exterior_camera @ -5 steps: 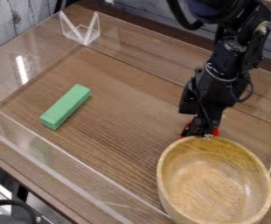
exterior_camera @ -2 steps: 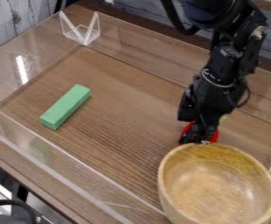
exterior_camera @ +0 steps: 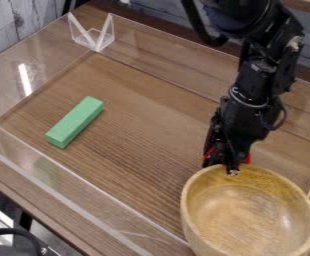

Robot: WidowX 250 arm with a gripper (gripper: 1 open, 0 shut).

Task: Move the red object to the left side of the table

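The red object (exterior_camera: 218,158) lies on the brown wooden table (exterior_camera: 144,150) at the right, just behind the rim of the wooden bowl. Only slivers of red show between the black fingers. My gripper (exterior_camera: 227,160) points steeply down and is open at the red object. The black arm (exterior_camera: 258,70) rises from it toward the top right. The toy's tip is hidden by the fingers.
A large wooden bowl (exterior_camera: 198,195) fills the front right corner, touching distance from the gripper. A green rectangular block (exterior_camera: 75,121) lies at the left. Low clear acrylic walls (exterior_camera: 64,180) border the table, and a clear folded stand (exterior_camera: 91,35) sits at the back left.
The jaws stood open around the red object and are still open. The hand has moved forward and down to the bowl's rim.
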